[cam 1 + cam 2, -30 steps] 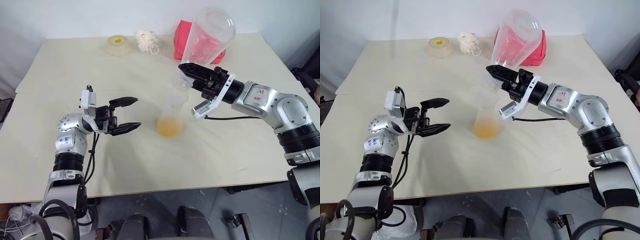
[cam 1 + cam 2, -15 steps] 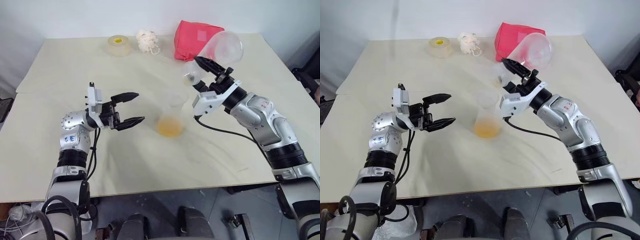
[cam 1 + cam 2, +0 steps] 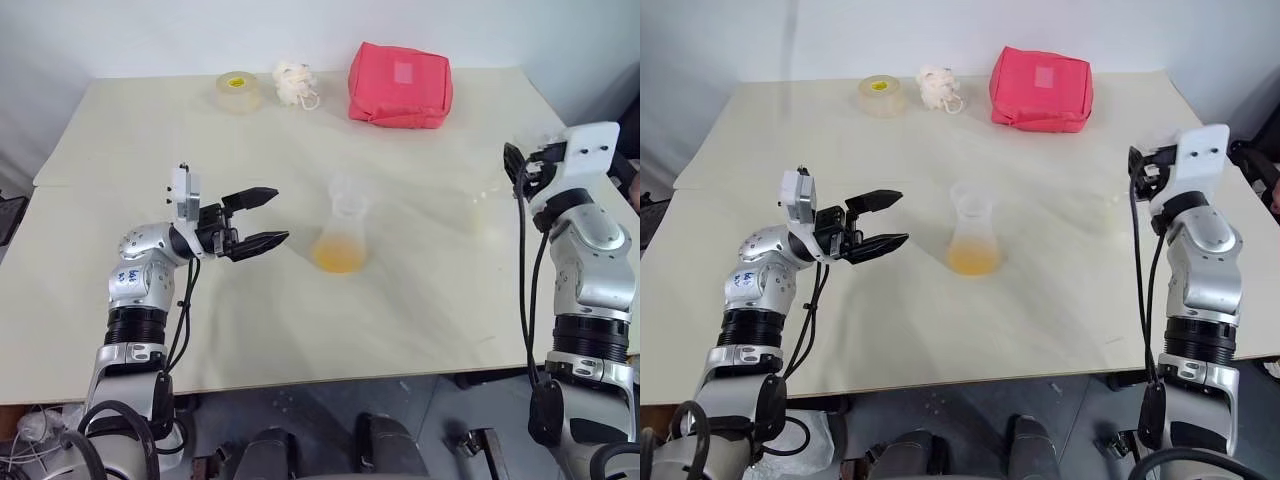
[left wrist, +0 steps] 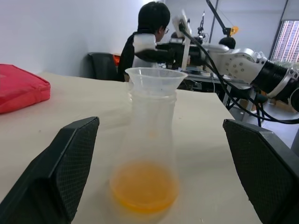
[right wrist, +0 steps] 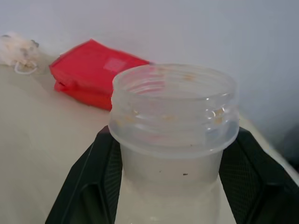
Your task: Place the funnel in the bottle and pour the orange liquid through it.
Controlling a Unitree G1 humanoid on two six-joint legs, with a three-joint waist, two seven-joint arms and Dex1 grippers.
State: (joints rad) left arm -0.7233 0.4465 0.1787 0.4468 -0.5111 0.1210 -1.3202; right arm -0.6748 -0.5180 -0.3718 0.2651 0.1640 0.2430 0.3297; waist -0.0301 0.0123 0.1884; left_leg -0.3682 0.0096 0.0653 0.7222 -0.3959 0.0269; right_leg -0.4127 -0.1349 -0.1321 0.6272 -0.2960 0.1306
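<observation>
The clear bottle stands upright mid-table with the transparent funnel seated in its neck. The orange liquid lies pooled in the bottle's wide base. To the left of the bottle, and clear of it, my left gripper is open and points toward it. Near the table's right edge my right gripper is shut on the neck of a large clear flask. That flask is upright, its ribbed mouth on top, and looks empty.
A red pouch, a tape roll and a white fluffy ball line the table's far edge. A person sits beyond the table's right side, behind my right arm.
My right arm has swung the flask from above the funnel out to the table's right edge and rolled it upright. The left gripper has stayed in place, open.
</observation>
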